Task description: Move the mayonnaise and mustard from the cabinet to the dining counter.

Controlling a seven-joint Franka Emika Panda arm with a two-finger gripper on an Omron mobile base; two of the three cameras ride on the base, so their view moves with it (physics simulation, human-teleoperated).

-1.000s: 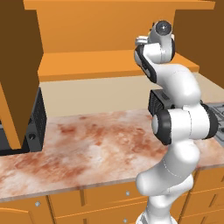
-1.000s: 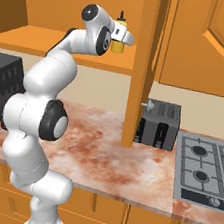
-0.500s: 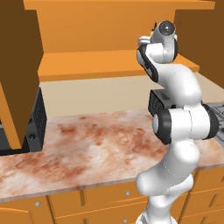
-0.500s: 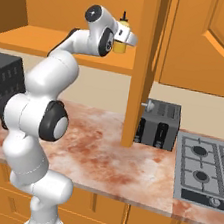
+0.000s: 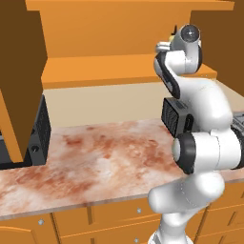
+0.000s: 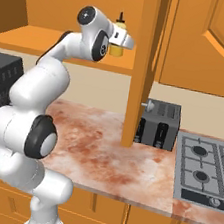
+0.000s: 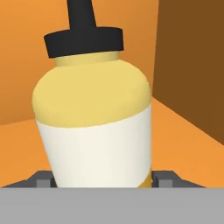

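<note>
The mustard (image 7: pixel 94 113), a yellow squeeze bottle with a black nozzle, stands slightly tilted between my fingertips (image 7: pixel 43 180), which press on both its sides. From the right base view the mustard (image 6: pixel 119 35) sits in my gripper (image 6: pixel 121 40) inside the open orange cabinet (image 6: pixel 43 43), just above its shelf (image 5: pixel 109 69). My gripper is shut on the bottle. The mayonnaise and the dining counter are out of view.
An open cabinet door (image 6: pixel 143 63) hangs edge-on just right of my hand, and another door (image 5: pixel 21 71) stands at the left. Below lie a marbled wall counter (image 5: pixel 105 162), a dark toaster (image 6: pixel 158 123), a stove (image 6: pixel 204 167) and a black appliance (image 5: pixel 40 128).
My hand and the mustard have shifted slightly together over the shelf. The jaws keep the same width on the bottle.
</note>
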